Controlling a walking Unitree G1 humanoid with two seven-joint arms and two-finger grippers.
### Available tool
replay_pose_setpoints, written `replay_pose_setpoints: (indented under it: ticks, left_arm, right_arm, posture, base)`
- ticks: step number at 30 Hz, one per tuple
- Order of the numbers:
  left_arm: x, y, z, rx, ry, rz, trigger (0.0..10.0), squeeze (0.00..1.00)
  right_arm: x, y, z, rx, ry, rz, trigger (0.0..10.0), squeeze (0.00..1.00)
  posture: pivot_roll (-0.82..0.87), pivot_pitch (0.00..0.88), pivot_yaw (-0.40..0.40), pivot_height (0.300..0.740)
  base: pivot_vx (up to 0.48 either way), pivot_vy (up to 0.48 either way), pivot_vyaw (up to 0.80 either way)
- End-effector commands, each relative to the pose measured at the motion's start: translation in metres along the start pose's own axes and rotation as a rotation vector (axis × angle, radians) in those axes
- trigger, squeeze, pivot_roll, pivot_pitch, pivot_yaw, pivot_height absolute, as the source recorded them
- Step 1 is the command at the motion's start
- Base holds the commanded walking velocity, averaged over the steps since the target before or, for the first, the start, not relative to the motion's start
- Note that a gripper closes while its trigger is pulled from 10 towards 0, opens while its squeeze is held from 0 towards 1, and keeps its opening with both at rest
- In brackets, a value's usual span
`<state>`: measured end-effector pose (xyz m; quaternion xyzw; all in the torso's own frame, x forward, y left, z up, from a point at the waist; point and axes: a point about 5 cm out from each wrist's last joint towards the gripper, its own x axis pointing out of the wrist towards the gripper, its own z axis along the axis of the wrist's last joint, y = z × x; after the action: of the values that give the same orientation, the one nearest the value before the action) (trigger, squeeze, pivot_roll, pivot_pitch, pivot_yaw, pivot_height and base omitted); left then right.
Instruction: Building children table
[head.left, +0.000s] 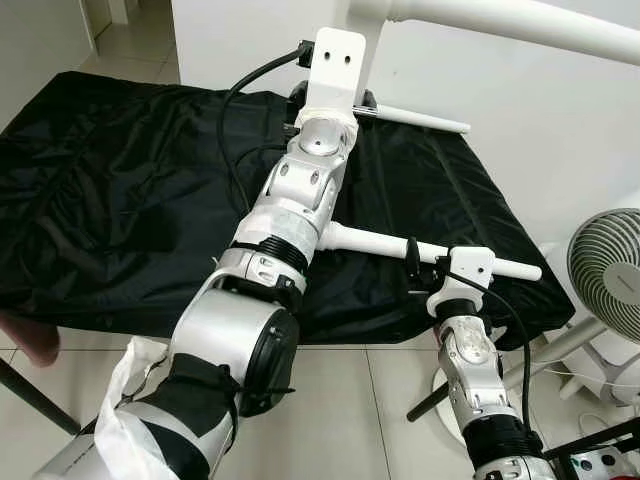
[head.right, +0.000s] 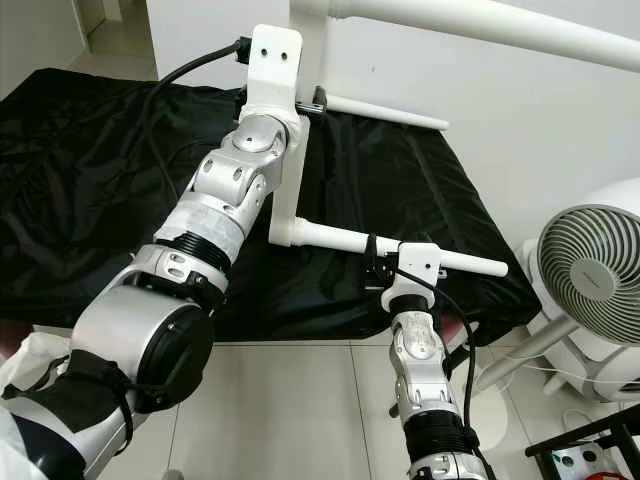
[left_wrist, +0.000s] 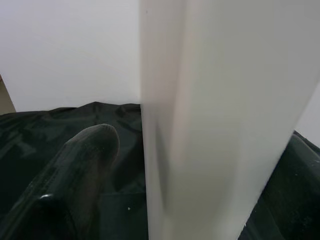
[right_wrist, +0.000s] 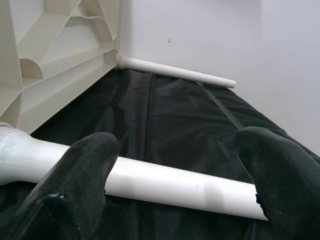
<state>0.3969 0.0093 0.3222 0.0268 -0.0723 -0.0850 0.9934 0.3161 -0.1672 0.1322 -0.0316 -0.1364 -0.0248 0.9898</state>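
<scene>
White table leg (head.left: 430, 250) sits between the spread right gripper (right_wrist: 175, 165); left gripper (left_wrist: 125, 165) grips tabletop (left_wrist: 220, 120); leg needs clamping next.

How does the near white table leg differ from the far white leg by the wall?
The near leg runs crosswise past the open fingers of the right tool; the far leg is apart from both tools. The near leg lies over the front part of the black cloth; the far leg runs along the wall. Both are white round tubes sticking out of the white tabletop.
</scene>
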Motion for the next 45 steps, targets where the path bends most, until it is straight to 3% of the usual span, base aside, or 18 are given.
replay_pose_setpoints:
  ticks: [1, 15, 20, 27, 29, 30, 32, 33, 34, 45]
  left_arm:
    - [0.001, -0.004, 0.004, 0.016, -0.007, 0.083, 10.0, 0.00]
    - [0.000, -0.027, 0.003, 0.051, -0.002, 0.088, 10.0, 0.00]
    - [0.001, -0.026, 0.002, 0.058, -0.016, 0.141, 10.0, 0.00]
    - [0.002, -0.013, -0.006, 0.038, -0.023, 0.288, 10.0, 0.00]
    - [0.002, -0.010, -0.008, 0.051, -0.033, 0.302, 9.6, 0.00]
    - [0.002, -0.010, -0.009, 0.051, -0.036, 0.296, 4.7, 0.00]
    - [0.002, -0.010, -0.009, 0.049, -0.039, 0.292, 4.7, 0.00]
    - [0.002, -0.011, -0.009, 0.039, -0.051, 0.277, 1.8, 0.00]
    - [0.003, -0.011, -0.008, 0.026, -0.065, 0.255, 0.0, 0.00]
    - [0.005, 0.003, -0.002, 0.045, -0.159, 0.200, 0.0, 0.00]
  right_arm:
    - [-0.003, -0.002, -0.002, -0.002, 0.014, -0.016, 10.0, 0.00]
    - [-0.006, -0.001, -0.004, 0.001, 0.027, -0.028, 10.0, 0.00]
    - [-0.007, 0.000, -0.003, 0.003, 0.029, -0.027, 10.0, 0.00]
    - [-0.008, 0.000, -0.003, 0.003, 0.031, -0.033, 10.0, 0.00]
    - [-0.009, -0.001, -0.003, 0.001, 0.031, -0.037, 10.0, 0.00]
    - [-0.009, -0.001, -0.002, 0.001, 0.031, -0.038, 10.0, 0.00]
    - [-0.009, -0.002, -0.002, 0.000, 0.031, -0.039, 10.0, 0.00]
    - [-0.010, -0.002, -0.002, -0.001, 0.031, -0.040, 10.0, 0.00]
    - [-0.010, -0.002, -0.002, -0.003, 0.032, -0.040, 10.0, 0.00]
    - [-0.012, -0.002, -0.003, -0.003, 0.039, -0.041, 10.0, 0.00]
  posture:
    - [-0.03, 0.062, -0.095, 0.740]
    - [-0.03, 0.082, -0.081, 0.740]
    - [-0.03, 0.084, -0.078, 0.740]
    - [-0.05, 0.089, -0.073, 0.740]
    - [-0.05, 0.090, -0.073, 0.740]
    - [-0.05, 0.091, -0.073, 0.740]
    - [-0.05, 0.092, -0.073, 0.740]
    - [-0.05, 0.093, -0.073, 0.740]
    - [-0.05, 0.093, -0.073, 0.740]
    - [-0.03, 0.092, -0.079, 0.740]
  base:
    - [0.000, 0.000, 0.00]
    - [0.000, 0.000, 0.00]
    - [0.000, 0.000, 0.00]
    - [0.000, 0.000, 0.00]
    - [0.000, 0.000, 0.00]
    - [0.000, 0.000, 0.00]
    - [0.000, 0.000, 0.00]
    - [0.000, 0.000, 0.00]
    - [0.000, 0.000, 0.00]
    - [0.000, 0.000, 0.00]
